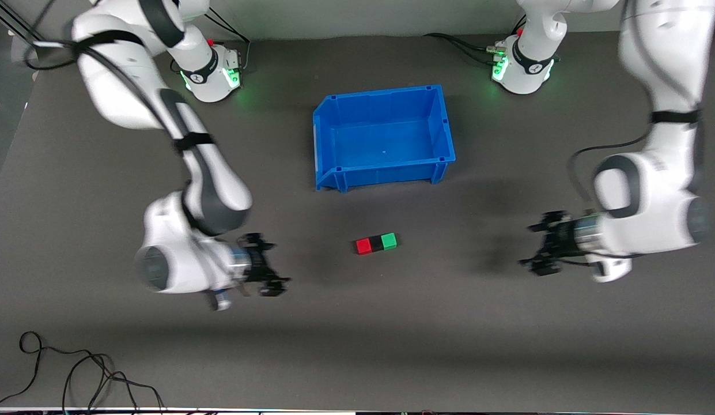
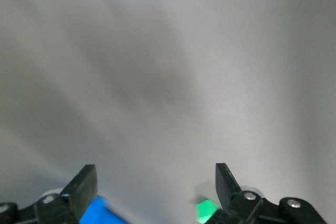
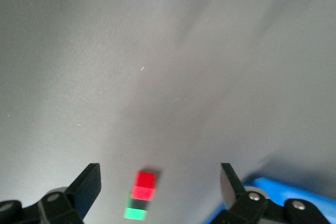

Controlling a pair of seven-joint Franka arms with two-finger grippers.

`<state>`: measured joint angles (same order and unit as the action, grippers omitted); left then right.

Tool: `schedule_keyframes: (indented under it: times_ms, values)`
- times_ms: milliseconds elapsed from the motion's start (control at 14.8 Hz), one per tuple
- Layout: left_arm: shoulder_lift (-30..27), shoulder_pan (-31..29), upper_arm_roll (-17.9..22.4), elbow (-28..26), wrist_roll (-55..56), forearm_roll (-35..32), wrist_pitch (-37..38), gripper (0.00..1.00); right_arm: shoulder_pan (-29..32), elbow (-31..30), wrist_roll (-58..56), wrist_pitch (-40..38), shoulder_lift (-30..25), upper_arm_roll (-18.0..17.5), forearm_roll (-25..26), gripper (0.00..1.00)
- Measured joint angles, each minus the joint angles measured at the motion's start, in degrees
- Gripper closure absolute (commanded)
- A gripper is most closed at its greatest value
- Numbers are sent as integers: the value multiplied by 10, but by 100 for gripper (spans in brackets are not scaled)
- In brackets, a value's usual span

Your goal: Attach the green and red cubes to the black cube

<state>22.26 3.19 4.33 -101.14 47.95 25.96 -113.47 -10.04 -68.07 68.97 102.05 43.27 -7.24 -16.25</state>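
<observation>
The red cube (image 1: 363,246), the black cube (image 1: 376,244) and the green cube (image 1: 389,241) lie touching in one row on the grey mat, black in the middle. My right gripper (image 1: 276,265) is open and empty, raised over the mat toward the right arm's end, well apart from the row. My left gripper (image 1: 529,246) is open and empty, raised over the mat toward the left arm's end. The right wrist view shows the gripper (image 3: 159,182) open, with the red cube (image 3: 145,186), black cube (image 3: 139,203) and green cube (image 3: 135,214) between its fingers' lines. The left wrist view shows the gripper (image 2: 155,182) open and the green cube (image 2: 206,211).
An empty blue bin (image 1: 334,109) stands farther from the front camera than the cubes, between the arm bases; it also shows in the left wrist view (image 2: 100,213) and the right wrist view (image 3: 273,198). Loose black cables (image 1: 75,374) lie at the front edge toward the right arm's end.
</observation>
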Motion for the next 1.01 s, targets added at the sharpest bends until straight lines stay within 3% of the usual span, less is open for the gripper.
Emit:
schedule_keyframes:
  times_ms: [202,540,810,1012]
  values:
    - [-37,-34,0,31,-64,-58,97,0,26,-3,-157,-58,-31,17,4,0]
    - [-52,-36,-3,152,-181,-141,258,0,24,-32,-402,-87,-100,69,20,0]
    - [-77,-24,-14,185,-357,-197,275,0,24,-65,-546,-139,-180,123,37,0]
    - [-102,-5,-16,186,-411,-217,275,0,25,-93,-576,-140,-240,113,113,0]
